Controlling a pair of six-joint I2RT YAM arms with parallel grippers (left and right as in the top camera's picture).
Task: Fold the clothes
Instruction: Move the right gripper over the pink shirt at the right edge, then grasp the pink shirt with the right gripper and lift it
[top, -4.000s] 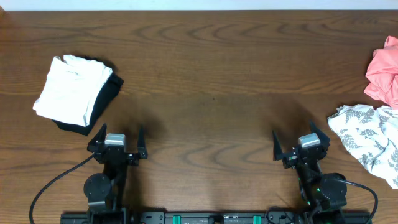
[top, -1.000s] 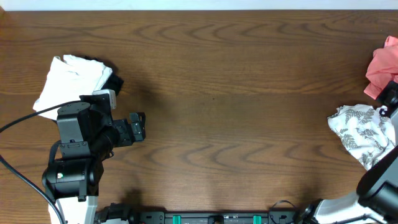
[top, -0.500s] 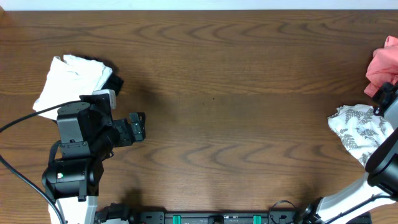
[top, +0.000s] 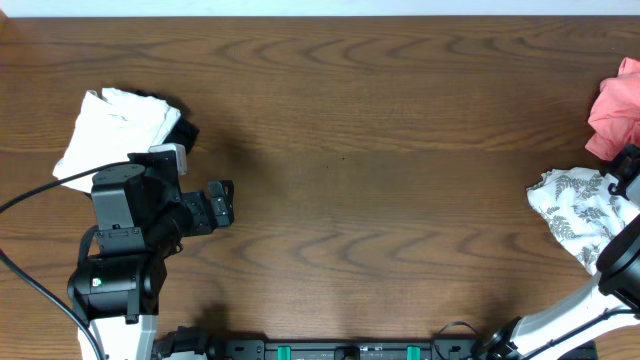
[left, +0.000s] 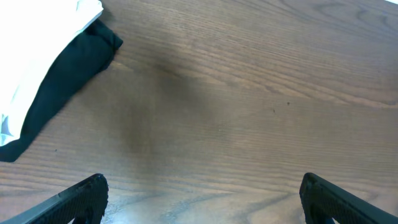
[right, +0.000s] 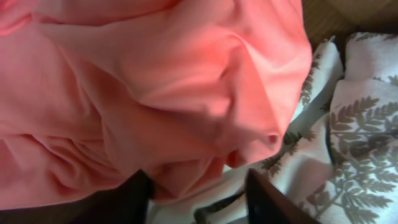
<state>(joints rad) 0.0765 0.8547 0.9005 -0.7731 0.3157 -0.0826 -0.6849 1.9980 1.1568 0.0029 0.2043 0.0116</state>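
Overhead, the right gripper is barely made out at the table's right edge. Up close it's seen half-wide around a fold of the clothes. The left gripper is spread wide.

- Overhead: bright, even light; faint soft shadow on table, left of centre.
- Left wrist: sharp wood grain, diffuse dark shadow patch mid-left.
- Right wrist: clothes very close, soft focus, slightly washed out.
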